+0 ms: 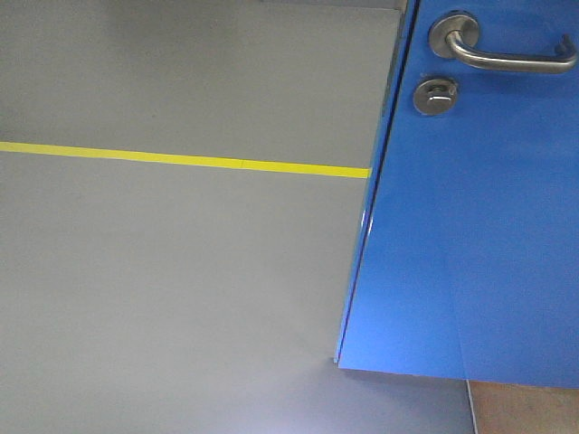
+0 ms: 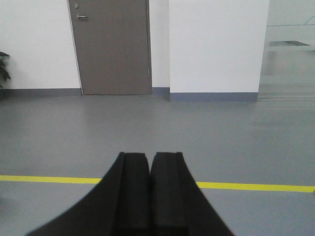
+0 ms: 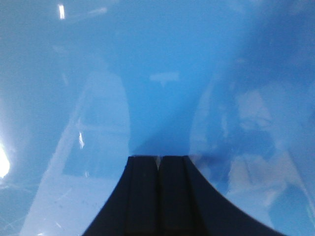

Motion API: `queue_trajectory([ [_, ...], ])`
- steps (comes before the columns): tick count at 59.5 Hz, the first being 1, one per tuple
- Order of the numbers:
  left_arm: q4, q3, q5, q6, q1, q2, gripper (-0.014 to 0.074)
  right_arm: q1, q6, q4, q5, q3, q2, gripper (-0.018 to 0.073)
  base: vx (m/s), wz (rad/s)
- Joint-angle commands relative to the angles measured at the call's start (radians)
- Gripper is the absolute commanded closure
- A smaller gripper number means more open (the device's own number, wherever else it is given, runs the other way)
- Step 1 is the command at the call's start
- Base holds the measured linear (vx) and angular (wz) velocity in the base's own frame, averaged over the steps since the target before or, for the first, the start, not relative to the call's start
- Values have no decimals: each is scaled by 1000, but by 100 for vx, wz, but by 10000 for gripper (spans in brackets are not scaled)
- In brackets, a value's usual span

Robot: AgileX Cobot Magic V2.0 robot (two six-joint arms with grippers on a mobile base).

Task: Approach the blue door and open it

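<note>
1. Right now, the blue door [image 1: 470, 226] is filling the right of my front view, its edge leaning beside bare grey floor [image 1: 172, 271].
2. My right gripper [image 3: 158, 160] is closed, pointing close at it.
3. My left gripper [image 2: 149, 157] is closed over open floor with a yellow line [image 2: 256, 187].

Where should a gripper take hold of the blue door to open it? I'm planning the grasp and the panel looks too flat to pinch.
Probably the silver lever handle on the blue door. It is the one bar standing off the flat panel, running sideways from its round base, above the thumb-turn lock. Come at it from the front with the jaws above and below the bar, out toward its free end. The right gripper is shut against the panel, so it must open first.
</note>
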Motion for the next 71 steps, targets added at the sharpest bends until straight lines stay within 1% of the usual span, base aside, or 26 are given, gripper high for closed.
queue_trajectory([
  [1, -2, -27, -84, -7, 0, -14, 524, -2, -5, 40, -27, -31, -34, 561, 15, -11],
  [23, -2, -27, -84, -7, 0, -14, 524, -2, -5, 40, -26, -31, -34, 561, 10, -8],
  [71, -2, -27, -84, -7, 0, -14, 524, -2, -5, 40, -26, -31, -34, 561, 0, 0],
])
